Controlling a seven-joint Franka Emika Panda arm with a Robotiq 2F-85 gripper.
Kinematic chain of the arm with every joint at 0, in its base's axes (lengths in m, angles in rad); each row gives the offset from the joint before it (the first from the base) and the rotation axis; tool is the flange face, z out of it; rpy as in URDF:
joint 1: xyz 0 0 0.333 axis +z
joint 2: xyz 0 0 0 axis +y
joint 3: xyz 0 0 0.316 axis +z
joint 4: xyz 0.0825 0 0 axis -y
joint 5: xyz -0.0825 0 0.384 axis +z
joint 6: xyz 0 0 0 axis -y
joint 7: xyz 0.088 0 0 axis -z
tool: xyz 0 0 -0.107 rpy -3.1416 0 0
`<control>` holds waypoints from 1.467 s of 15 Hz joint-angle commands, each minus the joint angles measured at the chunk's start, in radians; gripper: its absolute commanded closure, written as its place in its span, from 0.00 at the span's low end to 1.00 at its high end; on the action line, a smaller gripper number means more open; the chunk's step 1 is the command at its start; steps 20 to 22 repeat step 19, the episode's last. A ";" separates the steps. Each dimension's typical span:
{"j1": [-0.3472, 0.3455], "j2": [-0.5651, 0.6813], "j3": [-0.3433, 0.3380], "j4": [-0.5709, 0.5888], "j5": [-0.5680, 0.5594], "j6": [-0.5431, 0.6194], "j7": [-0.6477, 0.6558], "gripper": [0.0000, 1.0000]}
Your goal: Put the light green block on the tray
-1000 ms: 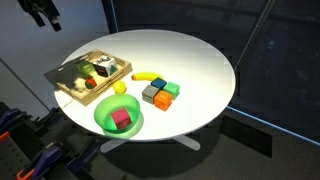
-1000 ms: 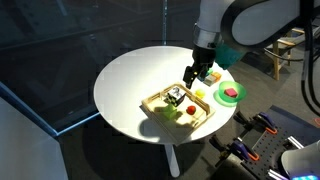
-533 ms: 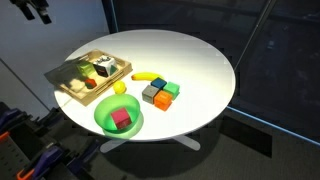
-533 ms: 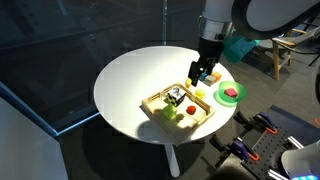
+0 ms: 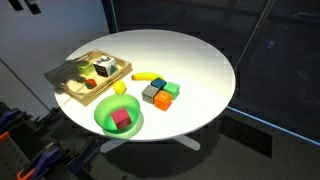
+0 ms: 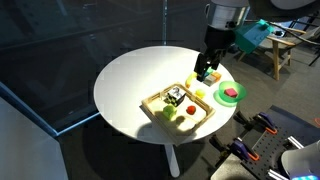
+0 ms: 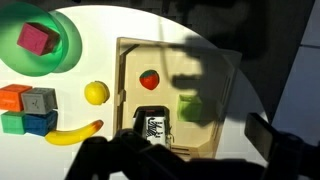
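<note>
Change: over the last second my arm has lifted and drawn back from the tray (image 7: 124, 100). In an exterior view my tool (image 6: 207, 72) now hangs above the tray's far edge, toward 1 o'clock of it.

Meaning: I judge the release to be made and the task as good as done, since the block sits on the tray with nothing touching it.

Tool: it looks spread and empty. The wrist view shows dark finger shapes at 6 and 4 o'clock of the frame with nothing held between them.

Block: the light green block (image 7: 190, 106) lies flat inside the tray. It is at 4 o'clock from a red piece (image 7: 149, 80) and at 2 o'clock from a black-and-white piece (image 7: 152, 127), apart from both.

Worktop: the round white worktop (image 5: 190, 60) also carries things off the tray. In the wrist view, at the tray's 9 o'clock, are a yellow ball (image 7: 96, 93), a banana (image 7: 75, 133) and a cluster of blocks (image 7: 28, 110).

Hidden: in an exterior view the tool (image 5: 28, 6) is cut off by the frame's 11 o'clock corner. My arm's shadow falls across the tray and dims the block. In both exterior views the tray's pieces are small, but I can pick out the block.
</note>
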 commanded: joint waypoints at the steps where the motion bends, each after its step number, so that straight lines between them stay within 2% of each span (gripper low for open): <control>1: -0.016 -0.053 0.009 0.005 0.029 -0.049 -0.037 0.00; 8: -0.017 -0.087 0.010 0.007 0.034 -0.091 -0.036 0.00; 10: -0.023 -0.070 0.022 0.002 0.017 -0.063 -0.015 0.00; 22: -0.023 -0.066 0.026 0.001 0.017 -0.063 -0.014 0.00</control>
